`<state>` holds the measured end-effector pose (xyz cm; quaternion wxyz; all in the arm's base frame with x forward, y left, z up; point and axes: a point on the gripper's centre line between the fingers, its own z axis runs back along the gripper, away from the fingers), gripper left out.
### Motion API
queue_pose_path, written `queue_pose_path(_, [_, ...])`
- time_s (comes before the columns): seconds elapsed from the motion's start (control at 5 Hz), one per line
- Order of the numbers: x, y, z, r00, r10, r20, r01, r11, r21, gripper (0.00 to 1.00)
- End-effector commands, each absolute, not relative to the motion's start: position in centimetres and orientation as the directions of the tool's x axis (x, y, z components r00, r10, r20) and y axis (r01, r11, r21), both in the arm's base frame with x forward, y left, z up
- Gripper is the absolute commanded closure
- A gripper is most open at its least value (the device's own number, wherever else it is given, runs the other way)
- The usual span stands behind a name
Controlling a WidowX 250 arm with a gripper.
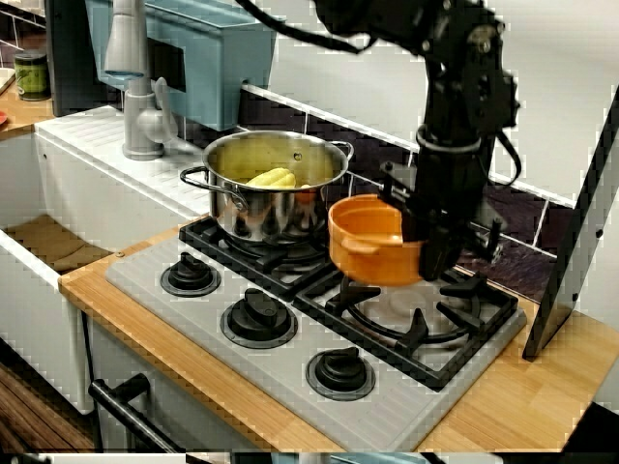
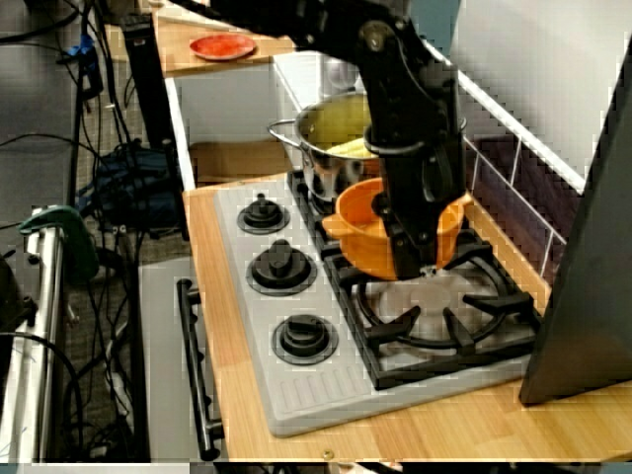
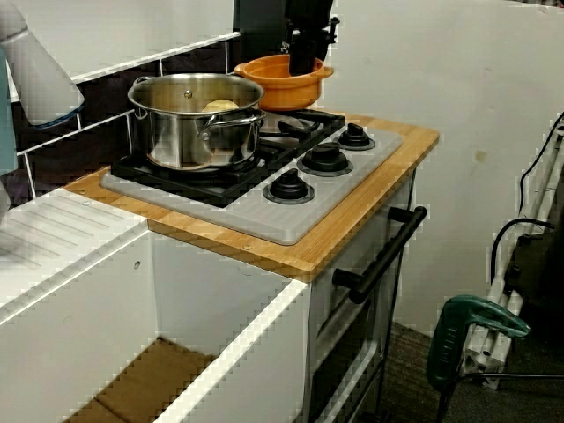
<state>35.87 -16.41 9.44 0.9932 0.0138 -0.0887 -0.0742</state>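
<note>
While the tap (image 1: 131, 77) stands idle at the far left over the sink (image 1: 97, 198), the action is further along the desk (image 1: 503, 406). First comes the steel pot (image 1: 276, 193) on the rear-left grate, with something yellow (image 1: 273, 178) lying inside it; what it is, I can't make out. Just to its right is the one to watch: the orange bowl (image 1: 368, 242) hangs in the air over the right-hand burner grate (image 1: 426, 324), clear of the bars. It sits close beside the pot, though whether they touch is impossible to call from here. The pincer (image 1: 426, 253) is clenched on the bowl's right-hand rim, a one-sided hold, and the bowl hangs a touch tilted. My read is that this carry wants slow, level wrist work, since a jerk could set the bowl swinging on that rim grip. Height matters too. The view from the side puts the bowl about level with the pot's rim, so any sideways drift risks clipping the pot's handle (image 1: 343, 147). Lift clear before travelling, I'd say.
</note>
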Motion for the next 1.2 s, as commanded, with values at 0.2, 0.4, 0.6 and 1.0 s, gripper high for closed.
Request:
queue_pose_path(0.2, [36.1,-16.0,10.4,0.960,-0.159,0.230,0.149,0.987,0.059,0.00])
queue_pose_path(0.4, [35.8,-15.6,10.4,0.961,-0.157,0.227,0.147,0.987,0.058,0.00])
queue_pose_path(0.6, [35.5,-15.3,10.5,0.962,-0.155,0.226,0.145,0.988,0.059,0.00])
queue_pose_path(1.0, [34.8,-14.6,12.5,0.962,-0.143,0.232,0.141,0.990,0.026,0.00])
